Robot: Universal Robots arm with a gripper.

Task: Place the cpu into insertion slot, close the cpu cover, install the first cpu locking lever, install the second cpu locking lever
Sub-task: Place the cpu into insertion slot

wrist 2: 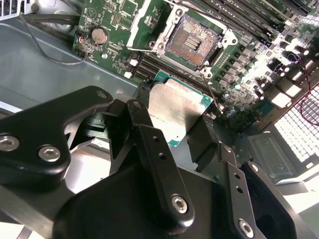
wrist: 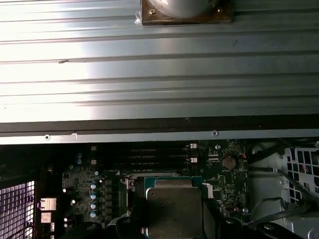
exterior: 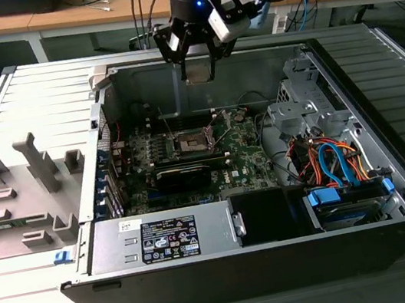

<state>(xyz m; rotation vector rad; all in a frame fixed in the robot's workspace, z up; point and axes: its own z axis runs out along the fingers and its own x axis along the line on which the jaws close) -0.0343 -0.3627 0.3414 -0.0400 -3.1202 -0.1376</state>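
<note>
Cpu [wrist 2: 177, 112], silvery-grey on top with a green edge, is clamped between the two black fingers [wrist 2: 149, 144] of the gripper [wrist 2: 174, 124], one on each opposite side, with the chip held flat and clear of the board. In the exterior view the arm comes down from the upper edge with its wrist pointing down, and the gripper [exterior: 197, 71] hangs over the open computer case [exterior: 208, 275], well above the green circuit board [exterior: 245, 152]. The insertion slot [wrist 2: 192, 42] lies uncovered below, its dark centre bare inside the silver rim, apart from the chip.
</note>
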